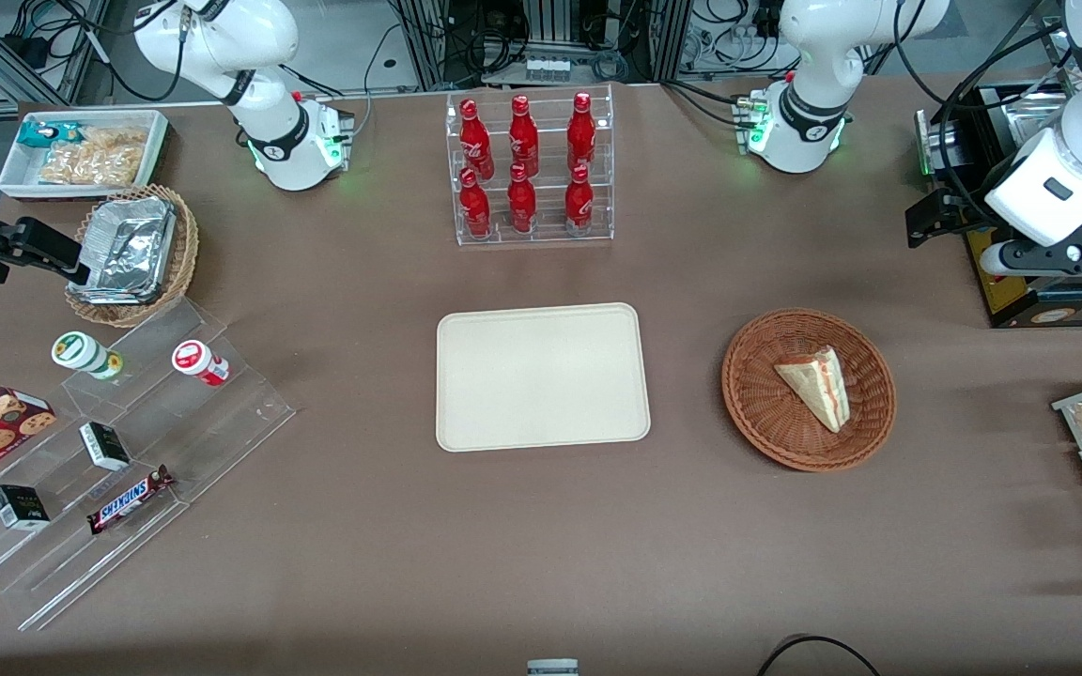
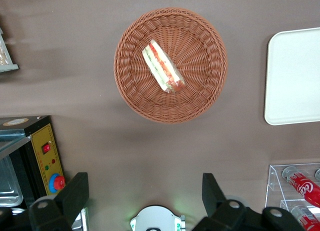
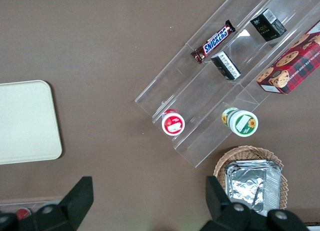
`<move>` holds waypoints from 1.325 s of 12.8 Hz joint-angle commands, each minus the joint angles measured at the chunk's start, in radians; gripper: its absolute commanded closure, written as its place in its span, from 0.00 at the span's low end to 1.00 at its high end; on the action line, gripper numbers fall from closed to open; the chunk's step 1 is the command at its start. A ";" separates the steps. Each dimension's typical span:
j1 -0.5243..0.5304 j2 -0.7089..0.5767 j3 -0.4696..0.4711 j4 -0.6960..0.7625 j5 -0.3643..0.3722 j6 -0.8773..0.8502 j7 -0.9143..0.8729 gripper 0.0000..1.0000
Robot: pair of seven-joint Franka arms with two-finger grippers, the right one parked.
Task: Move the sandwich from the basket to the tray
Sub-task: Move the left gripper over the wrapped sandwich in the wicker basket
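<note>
I have not begun the pickup: the sandwich (image 1: 818,385) lies untouched in the basket (image 1: 757,394), standing on its crust edge with its striped cut face turned up, and the tray (image 1: 541,376) beside the basket, toward the parked arm's end, is bare. My gripper (image 2: 145,198) hangs high, well apart from the basket and farther from the front camera than it is, with its fingers (image 2: 75,193) spread wide and nothing between them. So I judge this to be the approach step. Next I need to come down over the basket, turn my wrist so the fingers straddle the wedge across its narrow thickness, and close gently, since soft bread will likely squash or shed its layers under a hard squeeze; the basket's raised rim also leaves little room for a low sideways entry. My wrist view shows what the front view does not: the red and green filling seen nearly edge-on, and the open gap of my fingers. The front view in turn shows the whole tray and how basket and tray sit apart, while my wrist view cuts off part of the tray.
</note>
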 commanded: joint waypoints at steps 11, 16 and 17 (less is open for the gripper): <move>-0.001 0.089 -0.014 -0.381 0.012 0.511 0.005 0.00; 0.001 0.117 -0.014 -0.557 0.006 0.812 -0.141 0.00; 0.001 0.128 -0.014 -0.558 0.006 0.814 -0.218 0.00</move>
